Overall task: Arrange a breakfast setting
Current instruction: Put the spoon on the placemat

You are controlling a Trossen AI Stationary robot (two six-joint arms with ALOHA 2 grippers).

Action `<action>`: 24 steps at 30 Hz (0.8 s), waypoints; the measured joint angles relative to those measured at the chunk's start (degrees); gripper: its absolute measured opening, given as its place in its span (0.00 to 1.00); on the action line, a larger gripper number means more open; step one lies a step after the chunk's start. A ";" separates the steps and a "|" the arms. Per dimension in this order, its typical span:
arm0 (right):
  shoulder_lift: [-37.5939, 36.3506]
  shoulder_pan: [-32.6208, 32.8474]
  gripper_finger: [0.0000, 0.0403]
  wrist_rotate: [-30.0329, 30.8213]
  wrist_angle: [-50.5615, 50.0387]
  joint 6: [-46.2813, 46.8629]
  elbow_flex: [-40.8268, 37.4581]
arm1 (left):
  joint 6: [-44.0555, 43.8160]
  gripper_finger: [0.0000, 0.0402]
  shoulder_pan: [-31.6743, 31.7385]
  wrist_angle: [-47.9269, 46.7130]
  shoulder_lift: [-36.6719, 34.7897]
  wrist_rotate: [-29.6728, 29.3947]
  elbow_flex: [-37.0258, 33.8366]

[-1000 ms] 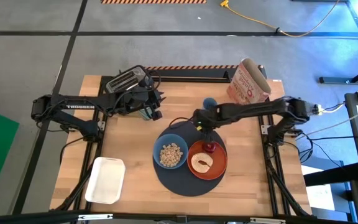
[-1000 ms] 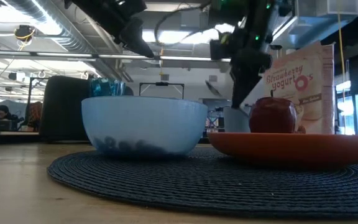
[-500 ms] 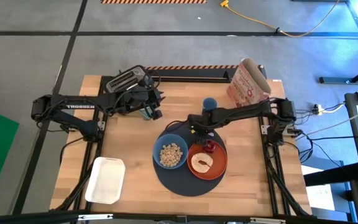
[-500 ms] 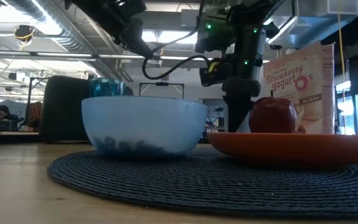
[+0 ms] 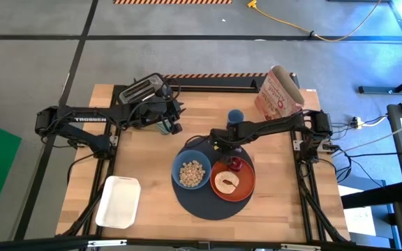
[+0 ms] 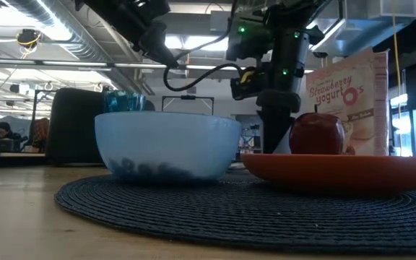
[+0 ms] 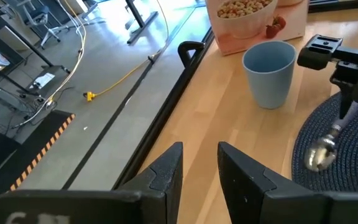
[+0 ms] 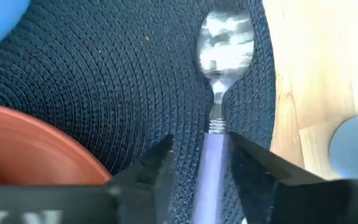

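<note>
Right fingers: the right gripper (image 8: 199, 167) stands low over the back edge of the large round dark blue-grey woven mat (image 5: 197, 202); its two dark fingers (image 8: 157, 163) flank the purple handle of the metal-bowled, purple-handled spoon (image 8: 219, 74) with narrow gaps either side, so whether they grip it cannot be told.
Left fingers: the left gripper (image 7: 199, 171) hovers near the black toaster (image 5: 141, 88), fingers slightly parted, holding nothing.
Only in right wrist view: the spoon lies flat on the mat, bowl toward the mat's rim, between the orange plate (image 8: 30, 146) and bare wood.
Only in left wrist view: the spoon's bowl just inside the mat edge, the blue-grey cup (image 7: 269, 71) upright on wood, apart from the mat.
Only in high view: cereal in the pale blue bowl (image 5: 191, 171); round toasted bread (image 5: 227, 183) beside the small dark-red fruit (image 5: 235, 165) on the plate.
Edges and room: bowl and plate fill the mat; open wood lies left of it.
Around: a red-and-white cereal bag (image 5: 278, 90) at the back right corner; a white rectangular tray (image 5: 118, 201) at the front left.
In the way: low view shows the right arm directly behind the fruit.
</note>
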 joint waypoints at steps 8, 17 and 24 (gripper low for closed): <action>-2.01 0.58 0.53 7.05 -2.18 2.99 3.35 | -0.38 0.24 0.00 -0.67 0.00 -0.01 0.00; -16.01 1.55 0.53 13.07 2.47 2.20 1.67 | -4.43 0.24 -0.65 -7.29 -5.06 -0.02 0.09; -24.56 1.52 0.53 11.55 18.91 3.95 -11.93 | -9.08 0.24 -4.03 -13.16 -9.51 0.00 0.08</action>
